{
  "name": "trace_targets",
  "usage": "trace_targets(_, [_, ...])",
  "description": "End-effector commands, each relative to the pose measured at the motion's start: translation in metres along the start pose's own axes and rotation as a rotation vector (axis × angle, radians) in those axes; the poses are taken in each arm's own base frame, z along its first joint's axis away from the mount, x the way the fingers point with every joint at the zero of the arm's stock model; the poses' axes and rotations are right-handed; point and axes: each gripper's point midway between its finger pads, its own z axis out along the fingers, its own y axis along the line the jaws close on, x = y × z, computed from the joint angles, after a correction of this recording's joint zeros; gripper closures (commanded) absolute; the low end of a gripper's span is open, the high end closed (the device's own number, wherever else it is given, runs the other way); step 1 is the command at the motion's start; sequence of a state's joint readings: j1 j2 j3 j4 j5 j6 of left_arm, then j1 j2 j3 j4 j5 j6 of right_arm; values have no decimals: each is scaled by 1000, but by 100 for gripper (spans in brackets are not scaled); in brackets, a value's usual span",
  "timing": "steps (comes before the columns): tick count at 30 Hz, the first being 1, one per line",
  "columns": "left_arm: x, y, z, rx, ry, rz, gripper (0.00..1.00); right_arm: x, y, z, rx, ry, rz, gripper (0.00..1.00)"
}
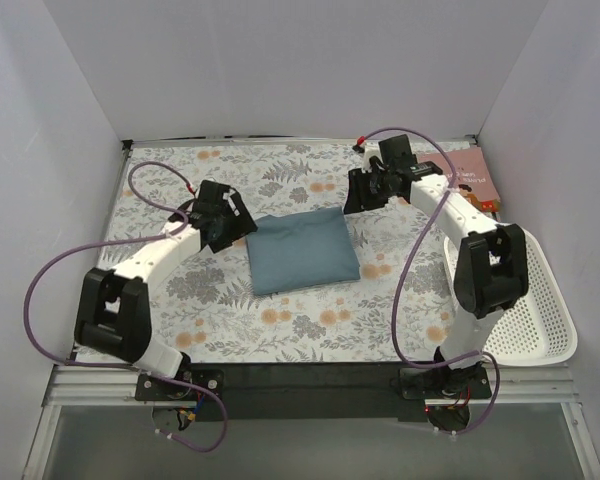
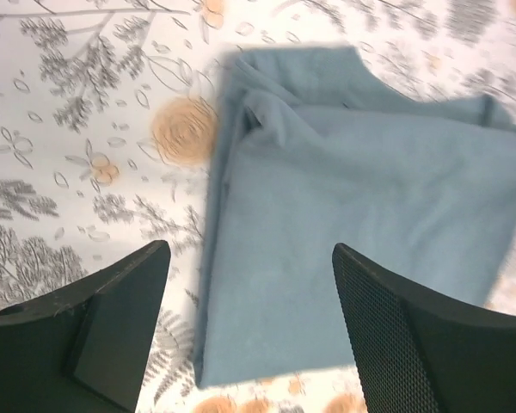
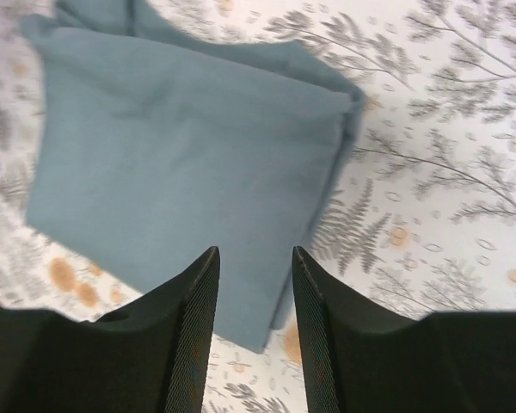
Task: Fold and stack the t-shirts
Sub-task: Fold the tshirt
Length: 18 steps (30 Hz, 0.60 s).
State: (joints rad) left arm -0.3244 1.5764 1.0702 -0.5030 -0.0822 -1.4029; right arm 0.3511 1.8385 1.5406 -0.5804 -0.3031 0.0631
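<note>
The dusty teal-blue folded cloth t-shirt (image 1: pixel 302 250) lies in the middle of the bench. The pink printed t-shirt (image 1: pixel 472 180) lies at the far right corner. The left gripper (image 2: pixel 249 249) hangs over the teal shirt's left edge, jaws wide apart. The right gripper (image 3: pixel 254 251) has its jaws only slightly parted. Both are empty. A pinch that catches only the top layer could pull the fold open.

One shirt (image 1: pixel 302 250) lies mid bench (image 1: pixel 280 330), left fingers (image 2: pixel 112 318) just left of it, right fingers (image 3: pixel 189 335) behind its right corner. The other shirt (image 1: pixel 472 180) lies far right, the basket (image 1: pixel 540 310) in front of it.
</note>
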Motion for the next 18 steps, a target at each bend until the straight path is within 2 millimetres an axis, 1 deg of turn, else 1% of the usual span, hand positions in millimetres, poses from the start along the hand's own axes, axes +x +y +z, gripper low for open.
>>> trace_targets(1, [-14, -47, -38, 292, -119, 21, 25, -20, 38, -12, -283, -165, -21, 53])
trace_targets(2, [-1, -60, -42, 375, -69, 32, 26, -23, 42, -10, -326, -196, -37, 53])
trace_targets(3, [6, -66, -42, 412, -53, 41, 27, -17, 45, -5, -369, -186, -13, 53])
trace_targets(4, [7, -75, -41, 455, -56, 48, 28, -16, 54, -5, -443, -181, -12, 53])
trace_targets(5, [17, -81, -37, 484, -16, 53, 32, -20, 57, 1, -485, -202, -26, 53])
trace_targets(6, [13, -89, -36, 519, -36, 49, 36, -19, 61, 5, -523, -194, 7, 53])
trace_targets(7, [13, -88, -29, 513, -41, 42, 39, -19, 66, 5, -577, -191, 9, 53])
trace_targets(8, [12, -84, -16, 490, -40, 32, 46, -18, 66, 15, -604, -185, 24, 53])
trace_targets(9, [8, -85, -11, 494, -50, 15, 47, -24, 65, 19, -623, -204, 21, 53])
trace_targets(10, [-6, -82, -3, 494, -72, -14, 47, -29, 66, 21, -646, -201, 48, 53])
trace_targets(11, [-5, -74, 15, 466, -44, -40, 48, -26, 58, 35, -648, -183, 79, 53])
trace_targets(12, [-6, -71, 22, 475, -10, -58, 50, -28, 55, 41, -651, -182, 85, 53])
trace_targets(13, [-19, -65, 31, 472, -16, -92, 52, -38, 53, 44, -654, -193, 81, 53])
trace_targets(14, [-26, -66, 36, 479, -15, -104, 53, -32, 46, 60, -651, -167, 108, 53])
trace_targets(15, [-22, -61, 54, 464, 17, -114, 56, -36, 40, 65, -647, -172, 115, 53])
trace_targets(16, [-23, -59, 60, 461, 25, -122, 56, -37, 34, 72, -643, -168, 128, 53])
trace_targets(17, [-30, -58, 67, 459, 23, -135, 57, -40, 28, 83, -639, -161, 151, 53])
trace_targets(18, [-26, -52, 79, 440, 46, -151, 57, -41, 19, 89, -629, -159, 173, 54])
